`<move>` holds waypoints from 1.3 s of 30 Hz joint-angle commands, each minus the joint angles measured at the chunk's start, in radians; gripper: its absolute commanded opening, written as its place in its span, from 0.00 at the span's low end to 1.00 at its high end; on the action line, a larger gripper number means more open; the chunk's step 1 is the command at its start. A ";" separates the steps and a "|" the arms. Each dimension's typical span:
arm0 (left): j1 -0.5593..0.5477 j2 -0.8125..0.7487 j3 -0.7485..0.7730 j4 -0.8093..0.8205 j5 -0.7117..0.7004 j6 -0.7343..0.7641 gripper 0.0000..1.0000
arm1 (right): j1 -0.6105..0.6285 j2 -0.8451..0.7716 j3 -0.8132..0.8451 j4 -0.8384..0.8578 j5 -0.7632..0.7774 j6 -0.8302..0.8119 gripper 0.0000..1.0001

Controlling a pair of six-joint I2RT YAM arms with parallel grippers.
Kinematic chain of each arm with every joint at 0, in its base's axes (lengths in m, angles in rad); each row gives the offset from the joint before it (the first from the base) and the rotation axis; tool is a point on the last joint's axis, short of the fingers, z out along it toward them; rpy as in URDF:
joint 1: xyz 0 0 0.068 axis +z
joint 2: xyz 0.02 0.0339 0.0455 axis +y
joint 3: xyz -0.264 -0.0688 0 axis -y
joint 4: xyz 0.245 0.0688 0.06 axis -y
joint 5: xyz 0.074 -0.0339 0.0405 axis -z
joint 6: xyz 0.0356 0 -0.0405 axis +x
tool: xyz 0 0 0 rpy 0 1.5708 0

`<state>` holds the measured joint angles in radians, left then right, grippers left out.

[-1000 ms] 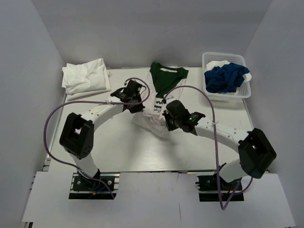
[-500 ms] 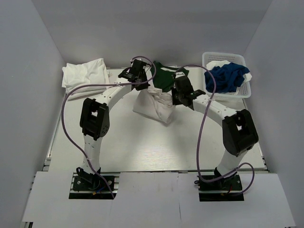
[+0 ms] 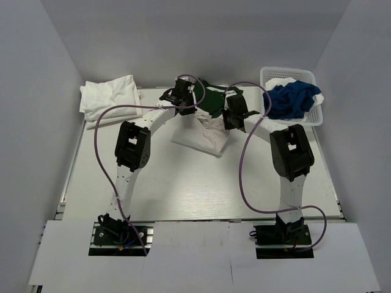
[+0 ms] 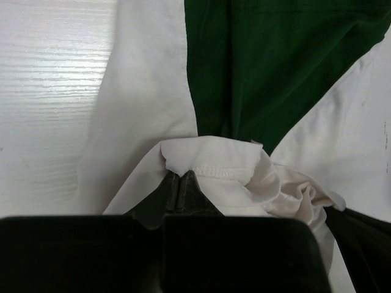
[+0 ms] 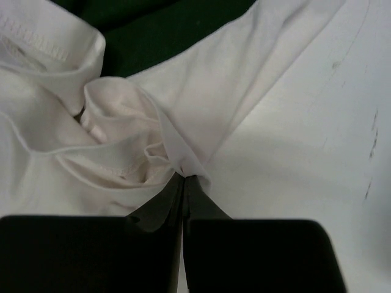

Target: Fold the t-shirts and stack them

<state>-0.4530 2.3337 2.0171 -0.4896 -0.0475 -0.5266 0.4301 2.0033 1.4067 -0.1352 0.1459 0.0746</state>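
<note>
Far middle of the white table (image 3: pixel 183 189), the left gripper (image 4: pixel 180 178) pinches the hem of a white cloth t-shirt (image 3: pixel 204 139); the right gripper (image 5: pixel 184 178) pinches a bunched fold of it; its dark green upper part is on the far side; a royal blue cloth t-shirt (image 3: pixel 292 99) fills the white plastic mesh basket (image 3: pixel 287 71), far right.

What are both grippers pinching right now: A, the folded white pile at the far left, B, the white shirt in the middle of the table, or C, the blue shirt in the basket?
B: in the wrist views the left gripper and the right gripper are each shut on a hemmed edge of the white shirt at mid-table, away from the basket and the far-left pile.
</note>
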 commanded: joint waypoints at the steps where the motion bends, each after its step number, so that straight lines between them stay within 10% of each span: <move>1: 0.017 -0.002 0.057 0.043 0.006 0.010 0.00 | -0.022 0.043 0.063 0.172 -0.020 -0.068 0.00; 16: 0.036 -0.172 -0.190 0.186 0.006 -0.035 0.00 | -0.030 -0.095 -0.124 0.401 -0.172 -0.110 0.00; 31: 0.045 -0.085 -0.089 0.137 -0.084 -0.070 0.00 | -0.040 0.044 -0.019 0.342 -0.118 -0.107 0.00; 34: 0.056 -0.036 -0.017 0.079 -0.097 -0.082 0.56 | -0.048 0.084 0.044 0.283 -0.095 -0.087 0.28; 35: 0.056 -0.025 0.036 0.062 -0.097 -0.082 0.97 | -0.048 0.087 0.061 0.266 -0.095 -0.084 0.35; 39: 0.065 -0.054 0.059 0.042 -0.097 -0.082 1.00 | -0.045 0.028 0.080 0.214 -0.135 -0.081 0.90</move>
<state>-0.4007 2.3291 2.0380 -0.4129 -0.1230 -0.6029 0.3870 2.0983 1.4445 0.1032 0.0315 -0.0055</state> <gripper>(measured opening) 0.991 0.853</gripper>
